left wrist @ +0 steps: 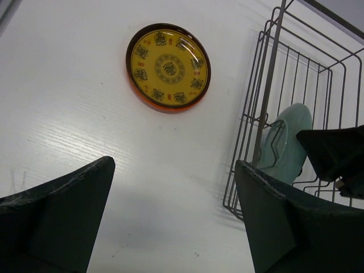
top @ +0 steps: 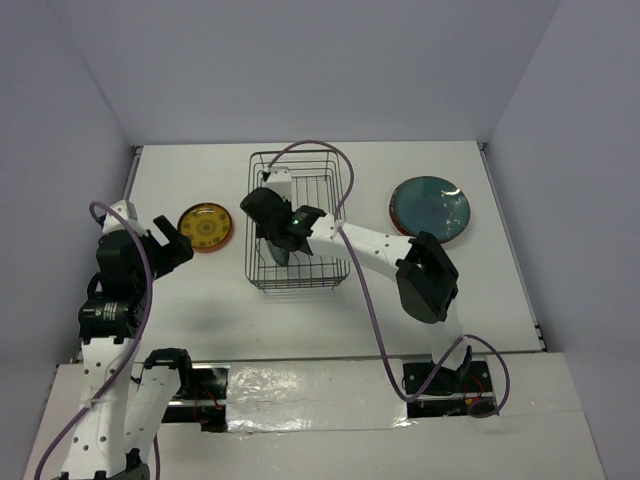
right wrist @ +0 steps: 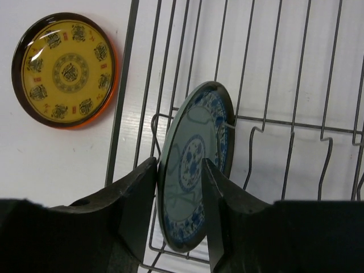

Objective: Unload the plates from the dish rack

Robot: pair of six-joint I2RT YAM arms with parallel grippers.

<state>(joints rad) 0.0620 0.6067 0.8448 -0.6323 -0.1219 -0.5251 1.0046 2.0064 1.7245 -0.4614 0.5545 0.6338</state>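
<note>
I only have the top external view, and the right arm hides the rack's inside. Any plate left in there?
Observer: Yes, one blue-patterned plate stands on edge between the dish rack prongs.
Operator: Is the right gripper on it?
Observer: The right gripper straddles its rim, one finger per face; whether it is clamped is unclear.
Operator: Left gripper?
Observer: The left gripper is open and empty, near the yellow plate.

The white table (top: 200, 300) bears a yellow plate (top: 205, 227), teal plate (top: 430, 208) and dish rack (top: 320, 180).
</note>
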